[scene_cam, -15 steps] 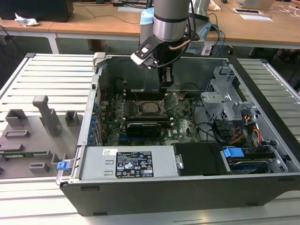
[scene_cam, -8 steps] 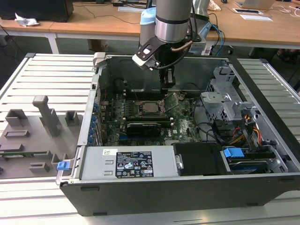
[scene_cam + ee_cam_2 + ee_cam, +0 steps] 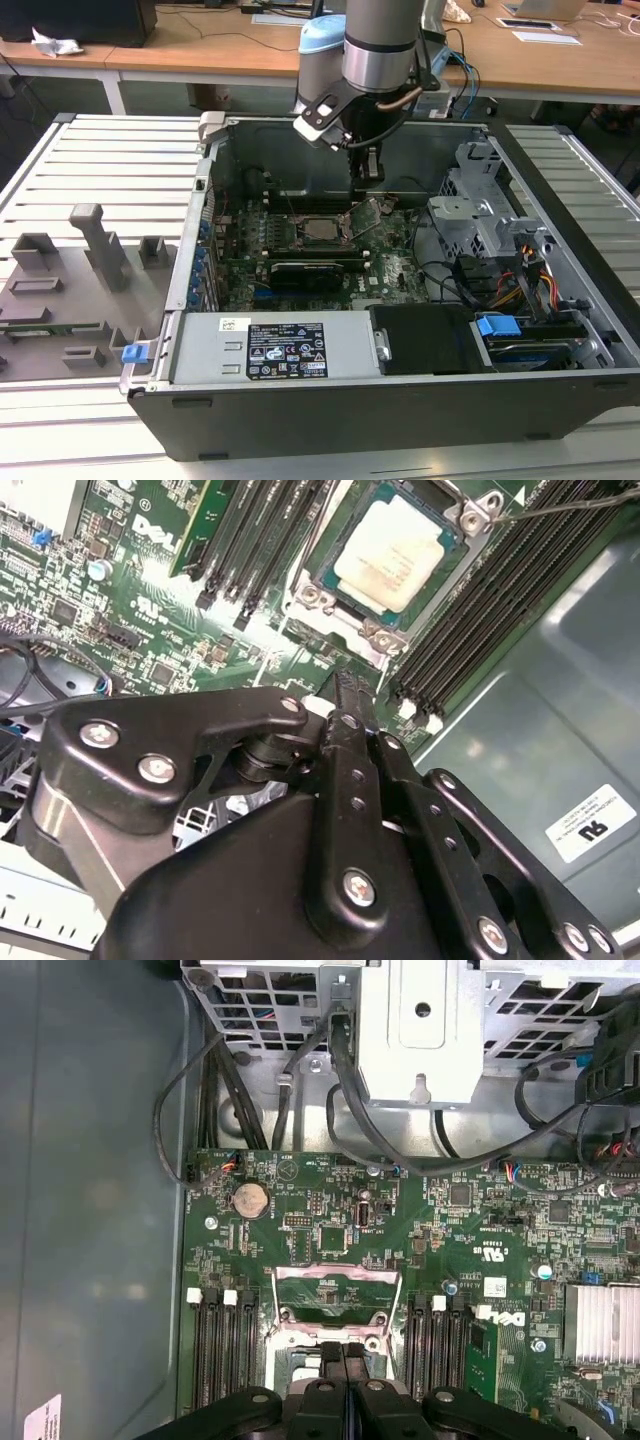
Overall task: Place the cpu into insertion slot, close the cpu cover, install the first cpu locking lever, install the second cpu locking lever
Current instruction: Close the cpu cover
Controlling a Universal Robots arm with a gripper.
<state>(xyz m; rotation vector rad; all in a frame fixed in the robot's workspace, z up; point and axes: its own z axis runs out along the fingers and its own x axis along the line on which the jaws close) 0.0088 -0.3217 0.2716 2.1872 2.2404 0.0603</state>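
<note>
The cpu point(image 3: 395, 555) lies flat in the insertion slot point(image 3: 340, 608) on the green board point(image 3: 480, 1220), inside the big open computer box point(image 3: 300, 410). The cpu cover point(image 3: 335, 1300) is flipped open and lies next to the slot, with green board showing through its window. The claw point(image 3: 343, 1355) hangs close above the cover, and its two black fingers point(image 3: 350, 710) are squeezed tight together.
</note>
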